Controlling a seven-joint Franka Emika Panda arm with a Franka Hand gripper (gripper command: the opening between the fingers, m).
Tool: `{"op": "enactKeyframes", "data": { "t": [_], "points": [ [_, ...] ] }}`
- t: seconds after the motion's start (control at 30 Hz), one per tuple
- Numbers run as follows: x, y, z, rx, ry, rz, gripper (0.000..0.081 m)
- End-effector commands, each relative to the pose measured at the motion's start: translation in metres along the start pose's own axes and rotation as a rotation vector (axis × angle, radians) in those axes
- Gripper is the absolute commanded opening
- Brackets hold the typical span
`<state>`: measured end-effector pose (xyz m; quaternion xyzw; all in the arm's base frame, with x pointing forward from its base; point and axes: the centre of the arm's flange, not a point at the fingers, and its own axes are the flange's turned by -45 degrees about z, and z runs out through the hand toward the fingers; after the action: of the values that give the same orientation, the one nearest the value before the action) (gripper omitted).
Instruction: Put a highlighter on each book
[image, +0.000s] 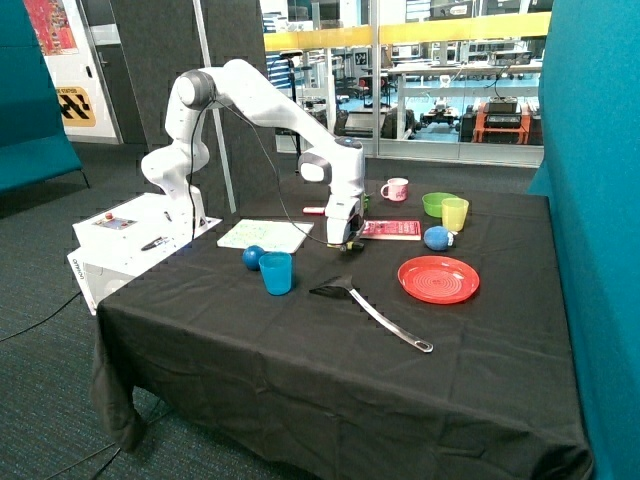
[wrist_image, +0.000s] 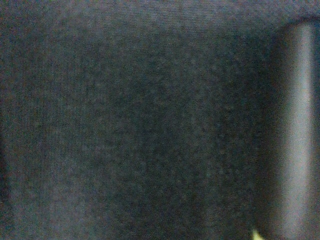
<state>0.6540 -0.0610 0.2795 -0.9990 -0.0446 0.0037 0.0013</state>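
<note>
Black spatula (image: 372, 308) lies nearest; behind it, claw (image: 346, 243) low at surface (image: 300, 350), between white book (image: 265, 235) & red book (image: 390, 230); grip state cannot be told.

The counter (image: 330, 350) is draped in a black cloth (image: 500, 400) that hangs over its near edge and corners. The floor (image: 40, 370) is dark grey-blue carpet. Teal upholstered partitions stand at both sides: one large panel (image: 595, 200) beside the counter, another (image: 35, 90) by the far wall. A dark grey panel (image: 160, 50) stands behind the counter. Beyond it, glazed partitions (image: 440, 70) with a yellow band (image: 420, 30) look into a brightly lit workshop with benches and equipment. A yellow-and-black hazard sign (image: 78, 105) hangs on a white wall. The wrist view shows mostly dark cloth.
</note>
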Motion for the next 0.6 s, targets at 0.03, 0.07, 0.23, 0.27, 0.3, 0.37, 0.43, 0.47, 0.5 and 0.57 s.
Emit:
{"op": "enactKeyframes", "data": {
  "t": [0.03,0.07,0.23,0.27,0.3,0.37,0.43,0.47,0.5,0.57],
  "points": [
    [0.001,-0.003,0.001,-0.0029,0.0073,-0.007,0.0374],
    [0.001,-0.003,0.001,-0.0029,0.0073,-0.006,0.037],
    [0.002,-0.003,0.002,-0.0029,0.0073,-0.001,0.0346],
    [0.002,-0.003,0.003,-0.0029,0.0073,0.0,0.0328],
    [0.001,-0.004,0.004,-0.0029,0.0073,-0.004,0.0301],
    [0.0,-0.004,0.006,-0.0029,0.0073,-0.001,0.0267],
    [-0.001,-0.004,0.007,-0.0029,0.0073,-0.003,0.0244],
    [-0.001,-0.004,0.008,-0.0029,0.0073,-0.002,0.0232],
    [-0.002,-0.004,0.009,-0.0029,0.0073,-0.002,0.0195],
    [-0.002,-0.005,0.01,-0.0029,0.0073,-0.002,0.0143]
  ]
}}
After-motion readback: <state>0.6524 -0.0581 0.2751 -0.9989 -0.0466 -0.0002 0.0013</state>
